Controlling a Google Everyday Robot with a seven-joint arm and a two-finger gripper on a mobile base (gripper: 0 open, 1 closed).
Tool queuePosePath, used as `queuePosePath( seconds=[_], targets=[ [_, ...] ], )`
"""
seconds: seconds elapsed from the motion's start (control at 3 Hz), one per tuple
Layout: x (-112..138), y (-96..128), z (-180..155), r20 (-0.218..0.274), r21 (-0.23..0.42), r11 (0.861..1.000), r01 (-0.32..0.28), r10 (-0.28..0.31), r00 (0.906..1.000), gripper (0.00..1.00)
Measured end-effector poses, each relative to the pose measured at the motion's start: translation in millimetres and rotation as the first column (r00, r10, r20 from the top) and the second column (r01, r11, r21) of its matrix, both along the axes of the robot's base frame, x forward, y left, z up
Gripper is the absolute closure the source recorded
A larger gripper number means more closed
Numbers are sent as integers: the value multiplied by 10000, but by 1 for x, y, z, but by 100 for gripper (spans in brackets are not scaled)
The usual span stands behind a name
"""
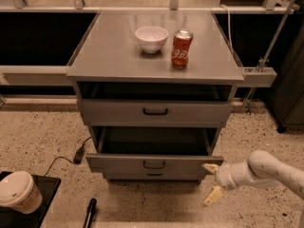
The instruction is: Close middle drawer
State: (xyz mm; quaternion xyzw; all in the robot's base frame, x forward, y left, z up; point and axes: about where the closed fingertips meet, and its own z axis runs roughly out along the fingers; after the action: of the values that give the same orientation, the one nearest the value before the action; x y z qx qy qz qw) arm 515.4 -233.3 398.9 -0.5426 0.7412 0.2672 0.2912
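1. The two-finger gripper on the white arm (pixel 212 181) hangs low at the right of the grey metal cabinet (pixel 114 61). Its tan-tipped jaws are spread wide and hold nothing.
2. The wide grey metal middle drawer with the low front panel (pixel 118 163) stands pulled out of the cabinet towards the camera, its deep dark tray open to view. Its small black centred handle (pixel 154 164) lies well to the left of the jaws in the camera view.
3. The upper fingertip (pixel 209 166) sits just beside the right-hand end of the front panel, near the corner; whether it touches cannot be told. The lower fingertip (pixel 213 195) hangs below the panel, over the speckled floor.
4. The panel's long axis runs side to side, and the drawer must slide away from the camera, into the cabinet. The jaws stand at the panel's end, not squarely before its face, but the push is already under way.
5. Pressing only on the corner may skew the drawer on its runners.
6. Above and left of the jaws, the taller-fronted grey drawer (pixel 118 112) is nearly shut, and a white bowl (pixel 151 38) and a red soda can (pixel 181 49) stand on the cabinet top.
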Motion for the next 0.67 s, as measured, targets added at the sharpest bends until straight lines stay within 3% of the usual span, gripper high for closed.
queuePosePath(
  seconds=[0.33, 0.67],
  targets=[
    [33, 9, -9, -273, -511, 9987, 64, -78, 9996, 0],
    [32, 9, -9, -273, -508, 9987, 62, -76, 9996, 0]
  ],
)
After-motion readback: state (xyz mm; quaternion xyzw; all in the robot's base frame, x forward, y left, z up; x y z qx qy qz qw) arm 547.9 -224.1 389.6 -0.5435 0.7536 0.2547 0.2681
